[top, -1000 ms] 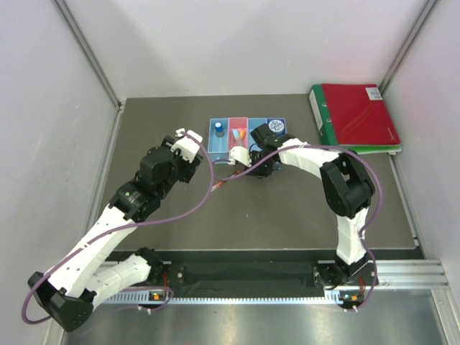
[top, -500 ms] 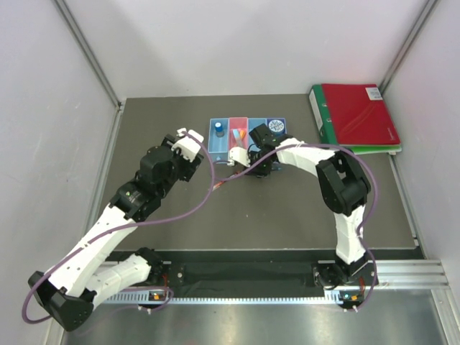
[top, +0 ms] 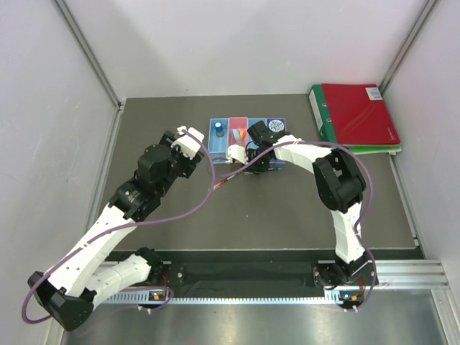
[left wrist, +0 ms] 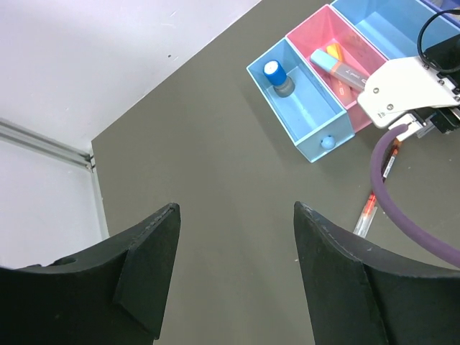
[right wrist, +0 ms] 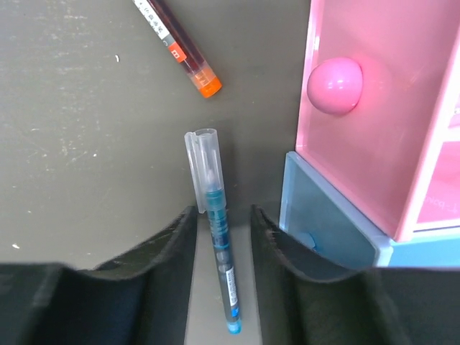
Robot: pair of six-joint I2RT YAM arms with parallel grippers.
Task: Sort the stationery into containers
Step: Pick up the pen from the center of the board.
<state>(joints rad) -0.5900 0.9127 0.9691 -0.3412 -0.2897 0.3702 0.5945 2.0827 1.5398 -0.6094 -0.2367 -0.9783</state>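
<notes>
While the right gripper [right wrist: 221, 215] straddles the blue pen [right wrist: 228, 280] on the table [right wrist: 86, 144] beside the pink bin [right wrist: 374, 129], jaws narrow, not yet pinching: close squarely mid-barrel, lift straight. Left gripper [left wrist: 236, 215] wide, empty.

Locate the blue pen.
Right wrist view: the blue pen lies on the table between the fingers of the right gripper, just left of the pink bin, below the red pen.
</notes>
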